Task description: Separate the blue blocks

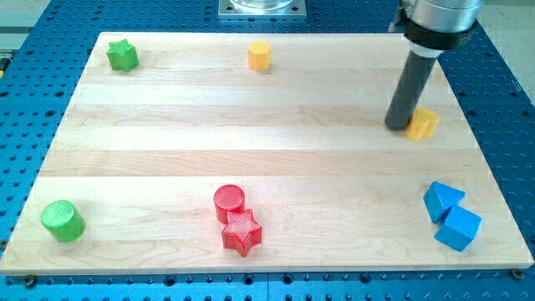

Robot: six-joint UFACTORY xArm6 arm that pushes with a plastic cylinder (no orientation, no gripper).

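Note:
Two blue blocks sit touching at the view's bottom right: a blue triangular block [441, 201] and, just below and right of it, a blue cube [458, 228]. My tip [396, 126] is at the view's upper right, well above the blue blocks. It stands right beside a yellow block [423, 123], on that block's left, touching or nearly touching it.
A green star [122, 55] lies at the top left and a yellow hexagonal block [260, 55] at the top centre. A green cylinder [63, 221] is at the bottom left. A red cylinder [229, 201] touches a red star [242, 232] at the bottom centre. The wooden board [167, 134] rests on a blue perforated table.

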